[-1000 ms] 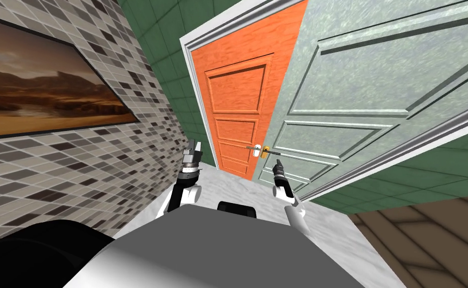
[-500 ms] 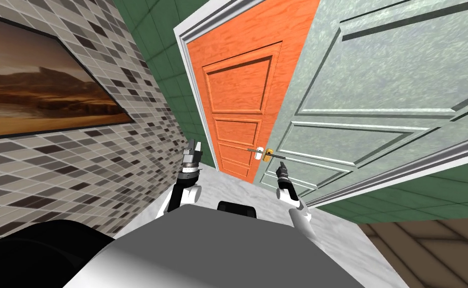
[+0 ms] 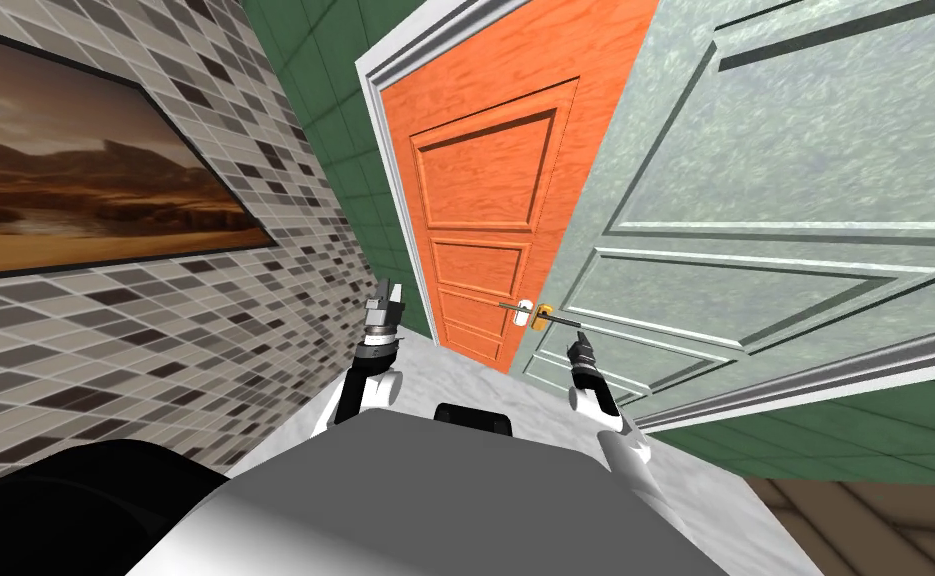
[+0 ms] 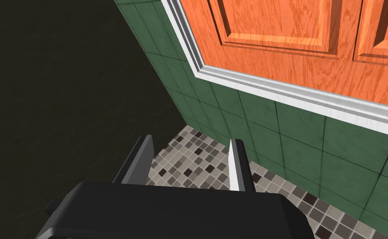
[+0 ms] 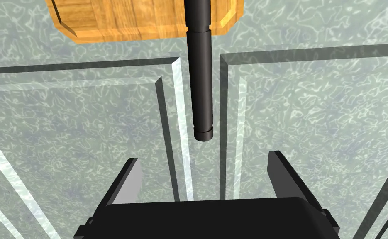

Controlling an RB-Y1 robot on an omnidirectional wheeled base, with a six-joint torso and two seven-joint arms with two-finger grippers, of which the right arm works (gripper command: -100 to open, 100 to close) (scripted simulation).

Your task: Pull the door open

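Right tool (image 5: 203, 157): spread, empty, just short of the dark handle's (image 5: 201, 83) tip.
Door (image 5: 313, 124): pale green, behind the handle.
Left tool (image 4: 191, 139): spread, empty.

Light is bright and even. The tiled wall (image 3: 205, 340) splays toward the corner; a dim surface (image 4: 56, 83) is perhaps shadowed.

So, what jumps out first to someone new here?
The bright orange door ahead in its white frame, beside a pale grey-green door to its right. The right gripper, open, points at the tip of that door's dark lever handle, not touching it.
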